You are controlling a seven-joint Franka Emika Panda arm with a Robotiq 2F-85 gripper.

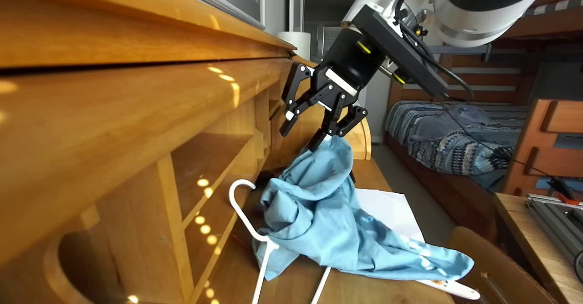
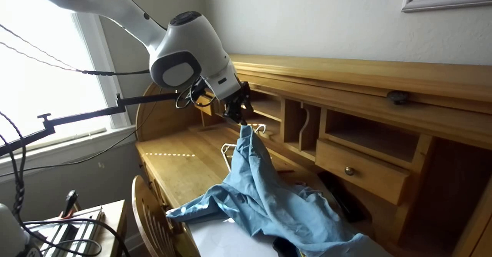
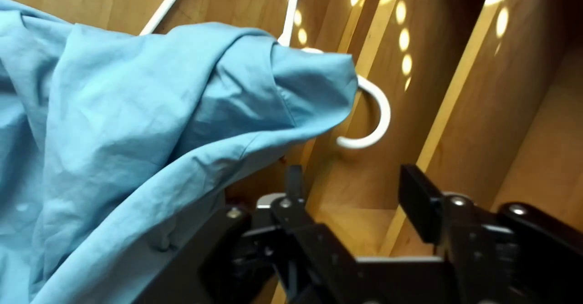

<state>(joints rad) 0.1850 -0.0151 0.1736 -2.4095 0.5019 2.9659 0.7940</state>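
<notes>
Spread jaws near blue cloth (image 1: 328,235) reaching the front edge of the tabletop (image 2: 192,172): likely soft, light, best pinched at its peak; contact unclear.

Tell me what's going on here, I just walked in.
A robot arm is poised over a blue cloth heaped on a desk. Its fingers stand open with nothing between them, close to the cloth's raised end; I can't tell whether they touch. A white hanger is partly hidden by the cloth.
</notes>
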